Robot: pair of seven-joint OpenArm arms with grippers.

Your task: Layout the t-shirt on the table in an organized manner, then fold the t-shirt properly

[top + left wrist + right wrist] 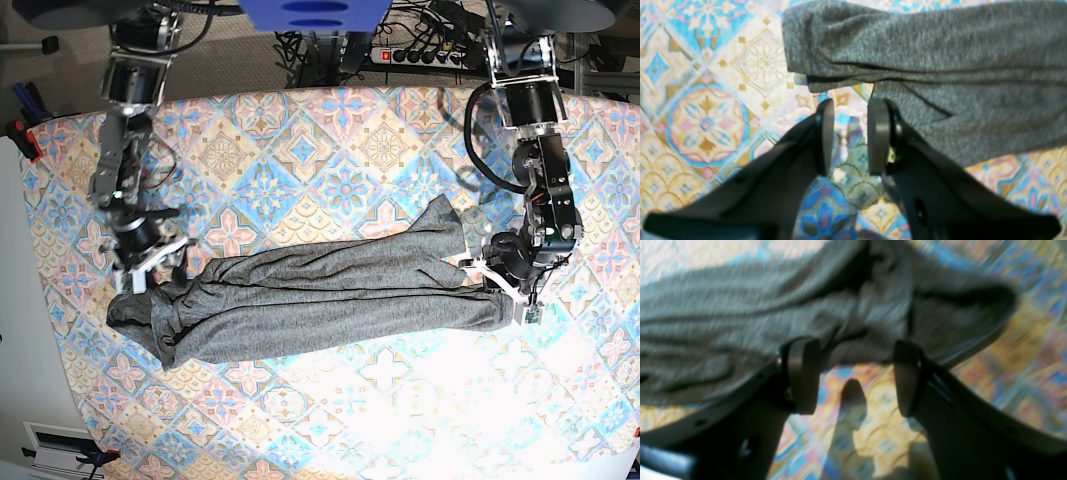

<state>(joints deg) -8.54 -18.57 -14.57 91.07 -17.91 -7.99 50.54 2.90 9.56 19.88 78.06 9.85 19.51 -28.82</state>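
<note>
The t-shirt (pixel 320 295) lay bunched in a long rumpled band across the worktop (pixel 330 150) (its patterned cloth showing all around). The left gripper (pixel 850 136) hovered at one end of it, jaws narrowly parted with nothing between them. The right gripper (pixel 853 375) stood at the other end, jaws spread wide and empty.

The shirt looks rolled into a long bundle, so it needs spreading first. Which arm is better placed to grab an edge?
Probably left. The left gripper sits open at the t-shirt edge beside a folded corner. The right gripper is open too, over bunched folds.
</note>
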